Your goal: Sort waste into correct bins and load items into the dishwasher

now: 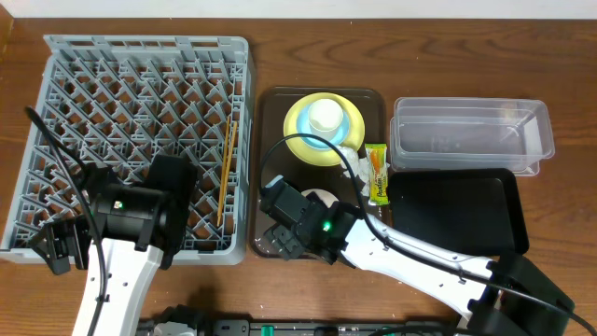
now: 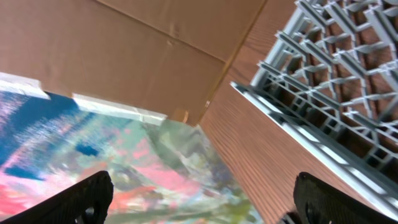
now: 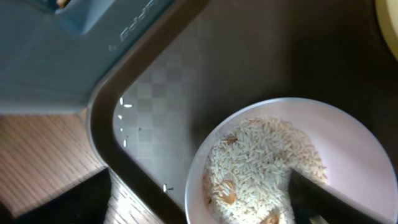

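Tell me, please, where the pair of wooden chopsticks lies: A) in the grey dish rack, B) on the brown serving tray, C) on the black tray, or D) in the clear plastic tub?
A: in the overhead view the chopsticks lie lengthwise among the pegs near the right edge of the grey dish rack.

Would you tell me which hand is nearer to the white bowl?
The right. The right hand hovers directly over the bowl on the brown tray; the left hand is far away, at the rack's near left corner.
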You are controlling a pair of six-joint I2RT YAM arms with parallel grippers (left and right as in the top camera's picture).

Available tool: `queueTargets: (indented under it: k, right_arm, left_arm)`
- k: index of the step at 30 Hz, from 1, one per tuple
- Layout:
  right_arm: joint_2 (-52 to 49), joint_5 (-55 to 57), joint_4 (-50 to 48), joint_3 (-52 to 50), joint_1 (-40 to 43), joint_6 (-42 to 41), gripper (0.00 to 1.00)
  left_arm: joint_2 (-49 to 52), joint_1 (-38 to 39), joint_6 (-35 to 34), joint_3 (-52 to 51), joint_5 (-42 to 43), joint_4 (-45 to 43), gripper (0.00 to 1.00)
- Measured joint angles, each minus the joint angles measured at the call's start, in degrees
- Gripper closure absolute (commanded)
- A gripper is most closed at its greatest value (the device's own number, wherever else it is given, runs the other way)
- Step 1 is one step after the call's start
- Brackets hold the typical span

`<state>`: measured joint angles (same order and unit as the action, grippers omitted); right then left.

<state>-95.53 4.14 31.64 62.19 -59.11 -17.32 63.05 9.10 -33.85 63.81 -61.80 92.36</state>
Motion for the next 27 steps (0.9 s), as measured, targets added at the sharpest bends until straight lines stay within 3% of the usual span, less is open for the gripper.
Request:
queueTargets:
  k: [1, 4, 13, 17, 27]
  right_arm:
    - [0.0, 0.2, 0.0, 0.0, 0.0, 0.1, 0.57]
    - [0.0, -0.5, 0.2, 0.0, 0.0, -0.1, 0.51]
    - [-2.9, -3.1, 2.0, 0.0, 0.0, 0.0, 0.51]
    - [-3.1, -3.3, 2.1, 0.0, 0.0, -0.2, 0.72]
    - [-3.1, -3.5, 5.0, 0.0, 0.0, 0.0, 0.73]
  left_arm:
    - [0.0, 0.0, -0.3, 0.0, 0.9, 0.0, 0.07]
    - [0.0, 0.0, -0.9, 0.0, 5.4, 0.0, 0.07]
    - [0.0, 0.0, -1.1, 0.0, 19.0, 0.0, 0.07]
    - [0.0, 0.0, -1.1, 0.0, 21.4, 0.0, 0.07]
    - [0.0, 0.0, -1.1, 0.0, 22.9, 0.0, 0.07]
